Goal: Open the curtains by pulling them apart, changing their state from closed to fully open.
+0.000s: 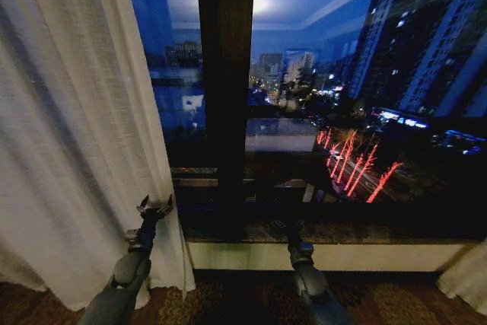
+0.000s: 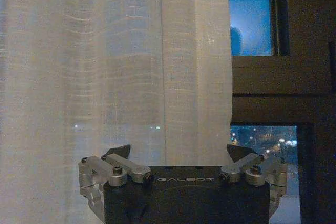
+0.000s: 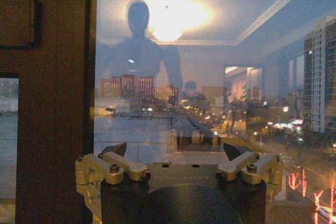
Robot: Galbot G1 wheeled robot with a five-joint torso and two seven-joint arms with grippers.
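At curtain edge, left tool spread; right tool spread near window.

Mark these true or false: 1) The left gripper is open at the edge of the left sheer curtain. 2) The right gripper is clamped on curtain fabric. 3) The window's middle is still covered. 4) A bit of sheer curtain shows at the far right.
1) True: the left gripper is open, facing the inner edge of the left sheer curtain.
2) False: the right gripper is open on nothing, facing the window glass.
3) False: the glass and dark window frame are exposed at the middle.
4) True: the right sheer curtain shows at the lower right.
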